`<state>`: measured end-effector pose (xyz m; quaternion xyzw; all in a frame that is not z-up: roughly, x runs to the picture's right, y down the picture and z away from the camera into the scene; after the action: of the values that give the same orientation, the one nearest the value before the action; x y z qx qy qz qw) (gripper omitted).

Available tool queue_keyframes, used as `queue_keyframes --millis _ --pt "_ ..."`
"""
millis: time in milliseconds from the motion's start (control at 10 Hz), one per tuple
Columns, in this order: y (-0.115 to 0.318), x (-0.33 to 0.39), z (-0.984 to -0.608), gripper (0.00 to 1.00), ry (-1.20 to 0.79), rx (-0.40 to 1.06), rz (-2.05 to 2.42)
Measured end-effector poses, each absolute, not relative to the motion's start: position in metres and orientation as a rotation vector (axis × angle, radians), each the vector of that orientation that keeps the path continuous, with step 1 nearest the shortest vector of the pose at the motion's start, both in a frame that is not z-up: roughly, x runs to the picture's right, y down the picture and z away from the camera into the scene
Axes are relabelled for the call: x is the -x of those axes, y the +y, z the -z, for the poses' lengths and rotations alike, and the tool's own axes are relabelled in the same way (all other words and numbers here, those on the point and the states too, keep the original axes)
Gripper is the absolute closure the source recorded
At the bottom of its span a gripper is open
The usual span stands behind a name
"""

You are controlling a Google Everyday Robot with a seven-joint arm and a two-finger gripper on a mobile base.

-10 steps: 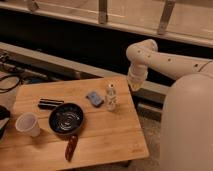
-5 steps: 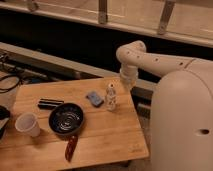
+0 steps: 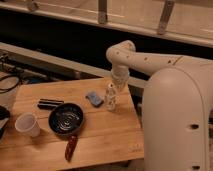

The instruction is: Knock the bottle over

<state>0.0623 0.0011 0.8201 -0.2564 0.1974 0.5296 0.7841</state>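
Observation:
The bottle (image 3: 111, 97) is small, clear plastic with a white cap and stands upright near the right far side of the wooden table (image 3: 110, 140). My white arm reaches in from the right and bends down. My gripper (image 3: 118, 83) hangs just right of and behind the bottle's cap, very close to it. The lower end of the gripper blends with the bottle top.
A blue sponge-like item (image 3: 93, 98) lies just left of the bottle. A black round pan (image 3: 65, 119) with a red handle (image 3: 71, 148) sits mid-table. A white paper cup (image 3: 27, 125) stands at left, a black bar-shaped item (image 3: 49, 104) behind the pan. Cables lie at far left.
My arm has swung left and down, from right of the table to just right of and behind the bottle. The bottle still stands upright in the same place.

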Motion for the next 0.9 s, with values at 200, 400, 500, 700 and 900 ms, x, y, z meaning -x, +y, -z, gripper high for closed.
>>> queue_keyframes --millis 200,400,500,700,900 --pt "-0.001 -0.044 -0.823 0.95 0.421 0.557 -1.121" --pt "0.003 -0.042 -0.820 0.95 0.421 0.557 -1.099" --pt "0.004 -0.041 -0.819 0.95 0.419 0.557 -1.092" --pt "0.004 -0.032 -0.821 0.95 0.414 0.554 -1.077" --pt "0.007 -0.021 -0.821 0.95 0.410 0.555 -1.059"
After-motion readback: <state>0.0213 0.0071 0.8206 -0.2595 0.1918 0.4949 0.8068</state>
